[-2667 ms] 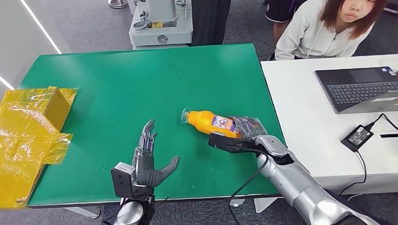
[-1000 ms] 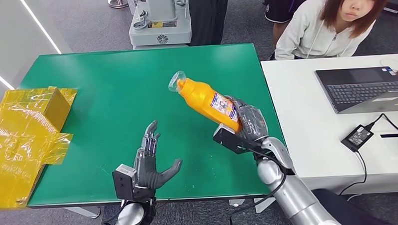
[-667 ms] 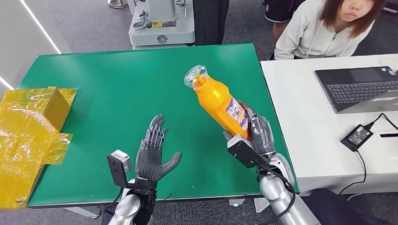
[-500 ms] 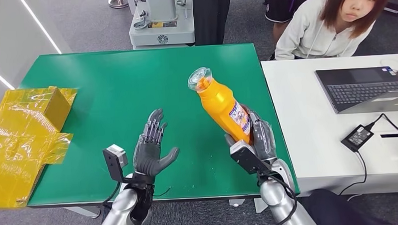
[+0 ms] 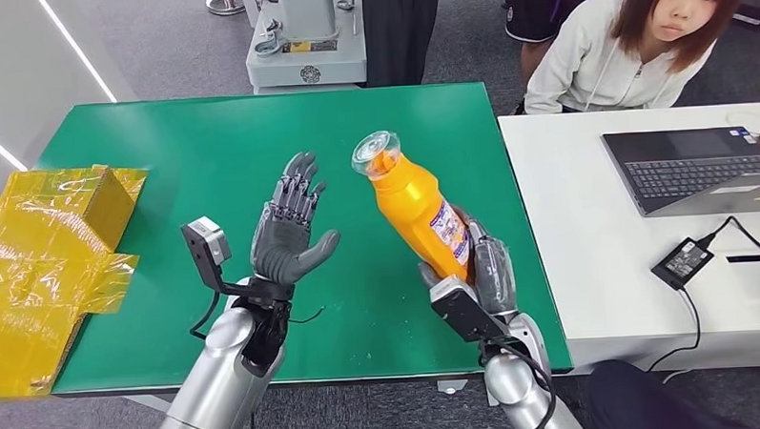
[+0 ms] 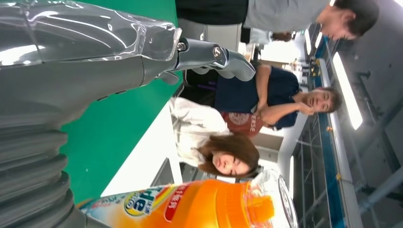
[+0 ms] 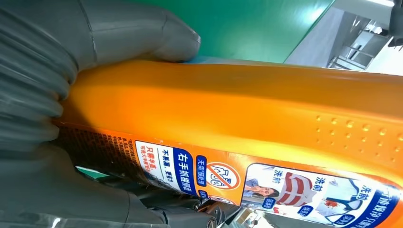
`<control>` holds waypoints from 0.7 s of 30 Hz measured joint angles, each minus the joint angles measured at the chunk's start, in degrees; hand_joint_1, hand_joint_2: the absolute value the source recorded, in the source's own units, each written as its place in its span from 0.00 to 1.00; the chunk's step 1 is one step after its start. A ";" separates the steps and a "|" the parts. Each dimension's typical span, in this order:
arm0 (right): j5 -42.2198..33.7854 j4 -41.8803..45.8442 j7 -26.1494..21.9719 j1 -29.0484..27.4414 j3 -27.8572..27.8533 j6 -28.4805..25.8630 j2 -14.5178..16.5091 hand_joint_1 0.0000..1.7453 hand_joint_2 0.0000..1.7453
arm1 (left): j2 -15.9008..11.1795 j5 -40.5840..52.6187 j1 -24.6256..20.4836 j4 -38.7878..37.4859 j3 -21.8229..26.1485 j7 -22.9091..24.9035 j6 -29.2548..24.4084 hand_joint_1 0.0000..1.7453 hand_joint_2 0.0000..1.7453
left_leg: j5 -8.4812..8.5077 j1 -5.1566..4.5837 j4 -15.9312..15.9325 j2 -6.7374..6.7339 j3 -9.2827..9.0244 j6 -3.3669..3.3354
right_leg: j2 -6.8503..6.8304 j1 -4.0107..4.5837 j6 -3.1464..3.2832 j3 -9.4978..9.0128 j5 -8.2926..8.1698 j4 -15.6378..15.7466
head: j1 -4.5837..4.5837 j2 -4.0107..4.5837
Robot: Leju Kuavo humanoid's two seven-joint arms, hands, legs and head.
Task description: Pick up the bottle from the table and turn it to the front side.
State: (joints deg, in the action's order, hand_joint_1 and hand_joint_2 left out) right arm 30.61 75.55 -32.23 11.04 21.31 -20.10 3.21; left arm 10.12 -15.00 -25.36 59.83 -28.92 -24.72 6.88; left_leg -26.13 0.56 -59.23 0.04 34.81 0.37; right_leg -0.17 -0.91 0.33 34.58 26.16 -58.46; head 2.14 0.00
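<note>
Above the green table [image 5: 212,163], the robot's right hand [image 5: 483,268] grips the lower body of one orange bottle [image 5: 412,202], fingers wrapped around it; the bottle is lifted clear of the surface and leans with its clear cap up and away from the hand. Just to the left of that hand, near the bottle but apart from it, the left hand [image 5: 289,232] hangs raised with palm toward the bottle and fingers spread, holding nothing.

The pick-up looks done — the step in hand appears to be the turning. The right wrist view shows a side label with small print and pictures [image 7: 266,183] against the fingers, while the left wrist view catches the bold brand label [image 6: 142,205], so the front seems to face the left hand. The next move likely calls for the left hand to close on the upper body and help rotate it.

Counted: one bottle, two robot hands — one laptop [image 5: 689,166] and one seated person [image 5: 628,44] lie beyond the right hand.
</note>
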 joint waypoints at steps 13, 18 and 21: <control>2.88 -1.30 1.66 4.73 -0.09 3.37 0.16 1.00 1.00 | 0.44 -0.88 -1.85 -0.51 -0.03 1.88 4.66 0.00 1.00 | 0.01 0.00 -0.01 -0.02 -0.01 0.00 | 0.01 0.00 0.00 0.00 -0.01 -0.01 | -0.01 0.00; 3.66 -2.58 2.07 7.50 -0.08 4.38 0.39 1.00 1.00 | 1.25 -0.78 -2.90 -0.52 -0.72 2.59 5.83 0.00 1.00 | 0.01 0.00 -0.01 -0.02 -0.01 0.00 | 0.01 0.00 0.00 0.00 -0.01 -0.01 | -0.01 0.00; 3.68 -3.29 2.11 8.88 -0.07 4.59 0.78 1.00 1.00 | 1.94 -0.16 -4.00 -0.53 -1.19 2.57 5.83 0.00 1.00 | 0.01 0.00 -0.01 -0.01 -0.01 0.00 | 0.01 0.00 0.00 0.00 -0.01 -0.01 | 0.00 0.00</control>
State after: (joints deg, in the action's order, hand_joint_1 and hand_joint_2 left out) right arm 34.29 72.26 -30.12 19.91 21.24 -15.52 3.99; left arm 12.06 -15.17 -29.35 59.30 -30.11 -22.15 12.70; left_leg -26.12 0.56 -59.24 0.03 34.80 0.37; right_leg -0.16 -0.92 0.34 34.58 26.15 -58.47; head 2.14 0.00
